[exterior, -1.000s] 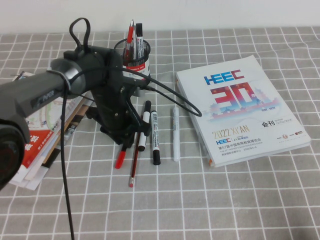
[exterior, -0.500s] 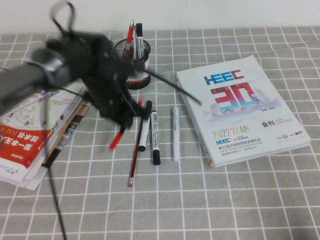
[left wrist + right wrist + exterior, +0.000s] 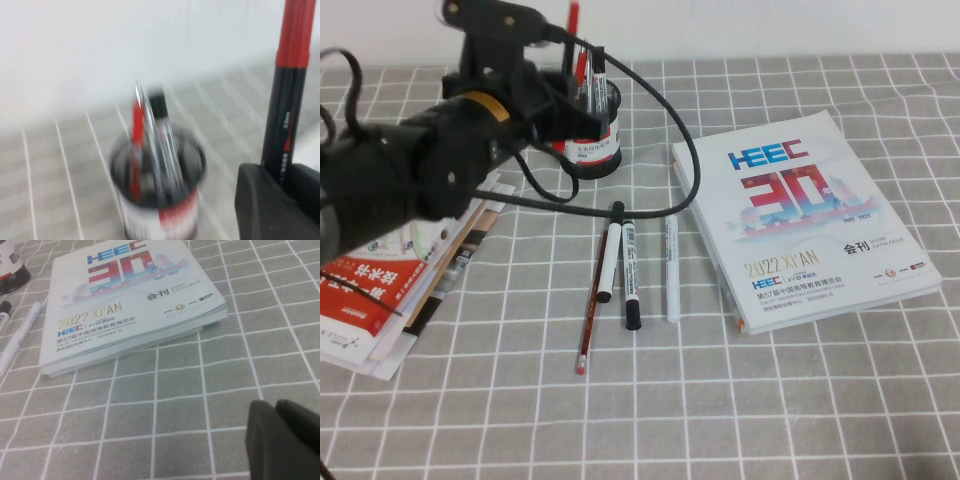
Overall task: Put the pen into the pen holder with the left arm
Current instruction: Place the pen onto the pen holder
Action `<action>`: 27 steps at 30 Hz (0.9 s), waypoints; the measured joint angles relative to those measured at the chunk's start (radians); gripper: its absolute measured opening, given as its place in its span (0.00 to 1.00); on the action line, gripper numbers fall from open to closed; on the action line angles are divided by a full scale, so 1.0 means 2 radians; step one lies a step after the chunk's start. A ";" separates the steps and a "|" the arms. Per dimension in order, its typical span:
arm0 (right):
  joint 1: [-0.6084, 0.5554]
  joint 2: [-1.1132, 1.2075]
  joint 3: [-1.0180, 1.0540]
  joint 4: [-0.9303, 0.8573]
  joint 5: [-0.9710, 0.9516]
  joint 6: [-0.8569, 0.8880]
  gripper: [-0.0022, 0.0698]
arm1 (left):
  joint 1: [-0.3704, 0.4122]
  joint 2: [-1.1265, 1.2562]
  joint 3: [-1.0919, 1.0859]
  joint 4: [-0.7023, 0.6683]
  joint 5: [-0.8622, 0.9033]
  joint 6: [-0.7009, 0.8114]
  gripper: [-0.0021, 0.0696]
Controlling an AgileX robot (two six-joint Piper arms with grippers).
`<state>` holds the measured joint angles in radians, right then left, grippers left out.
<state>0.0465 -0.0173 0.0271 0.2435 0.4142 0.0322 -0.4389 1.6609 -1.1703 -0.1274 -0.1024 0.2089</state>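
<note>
My left gripper [image 3: 570, 95] is raised at the back of the table, right beside the black mesh pen holder [image 3: 598, 150] with its red-and-white label. It is shut on the stubby red pen [image 3: 572, 18], which stands upright with its red end up. In the left wrist view the pen [image 3: 286, 100] shows red above and black below, pinched between the fingers [image 3: 260, 200] of the left gripper [image 3: 287, 172], beside and above the pen holder [image 3: 160, 210]. The holder has a red pen, a silver pen and a black marker in it. My right gripper [image 3: 275, 407] is shut and empty, low over the cloth.
A white-and-black marker [image 3: 608, 255], a black marker [image 3: 631, 280], a white pen [image 3: 671, 268] and a thin dark-red pencil [image 3: 590, 315] lie mid-table. A white HEEC booklet [image 3: 800, 215] lies at the right, also in the right wrist view [image 3: 125, 305]. A stack of leaflets [image 3: 380, 285] lies left.
My left gripper has lifted the red pen off the table and carried it up and back, from beside the markers to the pen holder. The pen now stands upright.
</note>
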 joint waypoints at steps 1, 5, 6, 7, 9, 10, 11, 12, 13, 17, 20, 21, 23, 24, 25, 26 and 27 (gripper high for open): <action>0.000 0.000 0.000 0.000 0.000 0.000 0.01 | 0.000 0.004 0.005 0.001 -0.031 -0.010 0.11; 0.000 0.000 0.000 0.000 0.000 0.000 0.01 | 0.008 0.023 0.008 0.038 -0.127 -0.069 0.11; 0.000 0.000 0.000 0.000 0.000 0.000 0.01 | 0.012 0.029 0.008 0.058 -0.149 -0.094 0.11; 0.000 0.000 0.000 0.000 0.000 0.000 0.01 | 0.019 0.036 0.008 0.079 -0.168 -0.122 0.11; 0.000 0.000 0.000 0.000 0.000 0.000 0.01 | 0.033 0.050 0.008 0.124 -0.208 -0.179 0.11; 0.000 0.000 0.000 0.000 0.000 0.000 0.01 | 0.042 0.057 0.008 0.141 -0.230 -0.201 0.11; 0.000 0.000 0.000 0.000 0.000 0.000 0.01 | 0.052 0.064 0.008 0.152 -0.251 -0.220 0.11; 0.000 0.000 0.000 0.000 0.000 0.000 0.01 | 0.060 0.070 0.008 0.159 -0.266 -0.234 0.11; 0.000 0.000 0.000 0.000 0.000 0.000 0.01 | 0.069 0.077 0.004 0.167 -0.279 -0.250 0.11; 0.000 0.000 0.000 0.000 0.000 0.000 0.01 | 0.096 0.111 -0.032 0.207 -0.291 -0.308 0.11; 0.000 0.000 0.000 0.000 0.000 0.000 0.01 | 0.100 0.137 -0.070 0.247 -0.283 -0.332 0.11; 0.000 0.000 0.000 0.000 0.000 0.000 0.01 | 0.100 0.146 -0.082 0.259 -0.278 -0.335 0.11; 0.000 0.000 0.000 0.000 0.000 0.000 0.01 | 0.100 0.161 -0.111 0.281 -0.264 -0.347 0.11; 0.000 0.000 0.000 0.000 0.000 0.000 0.01 | 0.100 0.167 -0.120 0.289 -0.258 -0.355 0.11; 0.000 0.000 0.000 0.000 0.000 0.000 0.01 | 0.100 0.177 -0.137 0.296 -0.251 -0.364 0.11; 0.000 0.000 0.000 0.000 0.000 0.000 0.01 | 0.100 0.186 -0.147 0.300 -0.248 -0.369 0.11; 0.000 0.000 0.000 0.000 0.000 0.000 0.01 | 0.100 0.193 -0.153 0.302 -0.246 -0.372 0.11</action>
<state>0.0465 -0.0173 0.0271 0.2435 0.4142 0.0322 -0.2390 2.0460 -1.4759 0.4763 -0.5945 -0.5359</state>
